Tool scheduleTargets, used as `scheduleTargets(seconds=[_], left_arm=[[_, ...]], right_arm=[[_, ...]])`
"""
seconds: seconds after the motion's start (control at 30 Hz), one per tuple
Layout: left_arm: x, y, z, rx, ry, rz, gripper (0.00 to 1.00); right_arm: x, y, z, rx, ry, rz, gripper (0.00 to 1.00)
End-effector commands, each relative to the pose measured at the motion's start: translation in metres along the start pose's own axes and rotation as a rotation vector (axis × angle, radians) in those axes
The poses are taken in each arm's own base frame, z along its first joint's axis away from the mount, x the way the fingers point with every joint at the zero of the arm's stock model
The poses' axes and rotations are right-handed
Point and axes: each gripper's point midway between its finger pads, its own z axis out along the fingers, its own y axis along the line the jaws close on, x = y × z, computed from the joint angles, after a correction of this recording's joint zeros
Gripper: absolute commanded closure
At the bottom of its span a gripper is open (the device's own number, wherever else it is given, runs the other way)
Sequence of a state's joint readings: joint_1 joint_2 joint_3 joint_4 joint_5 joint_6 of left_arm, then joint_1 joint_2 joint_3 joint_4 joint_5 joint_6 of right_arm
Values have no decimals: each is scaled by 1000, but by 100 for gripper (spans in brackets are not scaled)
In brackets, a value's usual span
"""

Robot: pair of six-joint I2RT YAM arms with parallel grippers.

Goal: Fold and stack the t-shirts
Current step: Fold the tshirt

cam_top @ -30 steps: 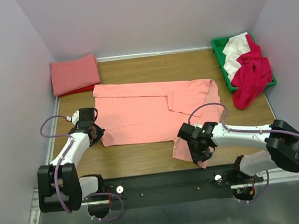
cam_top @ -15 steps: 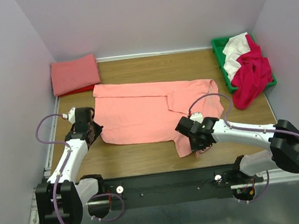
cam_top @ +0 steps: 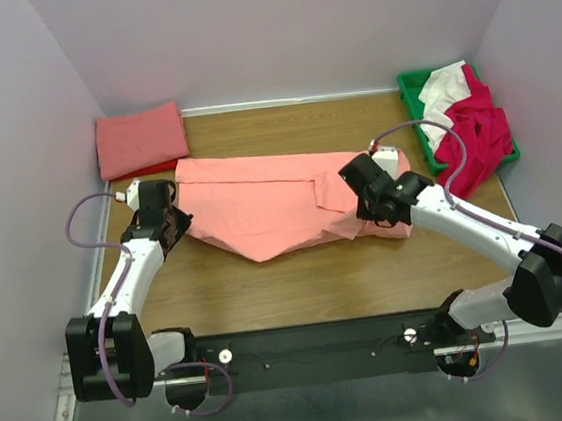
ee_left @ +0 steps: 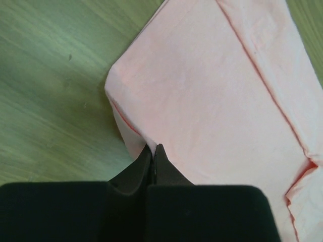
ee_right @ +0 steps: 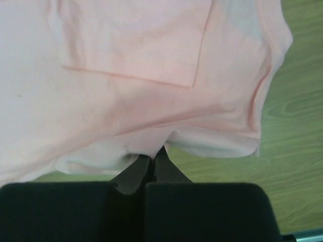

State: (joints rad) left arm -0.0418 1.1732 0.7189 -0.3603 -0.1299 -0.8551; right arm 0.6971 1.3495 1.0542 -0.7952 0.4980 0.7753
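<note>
Item: salmon t-shirt [cam_top: 261, 213] on tabletop [cam_top: 298, 279]. Soft, light, limp; likely sags between grips; take by hem corners. Left hand [ee_left: 153, 151], right hand [ee_right: 152, 157]: each clenched on its edge.

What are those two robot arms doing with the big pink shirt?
They are folding it. The left gripper and the right gripper are each pinched shut on an edge of the salmon-pink cloth t-shirt, which lies on the wooden table. A folded salmon-pink shirt sits in the far left corner, and crumpled red and white shirts wait in the green plastic bin.
</note>
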Motion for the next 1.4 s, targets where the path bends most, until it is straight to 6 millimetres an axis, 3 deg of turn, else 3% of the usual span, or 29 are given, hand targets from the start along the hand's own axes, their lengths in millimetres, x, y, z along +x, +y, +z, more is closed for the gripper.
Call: scheduleTargets(seconds=[0.0,0.17,0.53,0.87,1.13,1.3,1.33,1.37], left_arm=[[-19,-21,5,24,-35,-13,100],[-40,-41,15,34,-69,-23,100],[-65,-62,38,18,-103,-29,100],[-69,-60,71,-52,-81,-7,100],[-67,-57,103,-90,-51,-2,100],[-82,-51,121,-111,-58,-42,100],[-85,-49,124,-116,-57,-47,93],[-87,-51,128,-114,-47,-49,63]], right_arm=[[-42,-1,11,49,-99,18,100],[-70,10,29,46,-106,31,100],[-111,2,64,75,-89,61,99],[-124,13,100,59,-39,30,99],[-126,8,135,80,12,49,99],[-131,-1,166,103,44,87,90],[-132,-1,173,106,49,92,85],[-135,-4,177,106,52,105,67]])
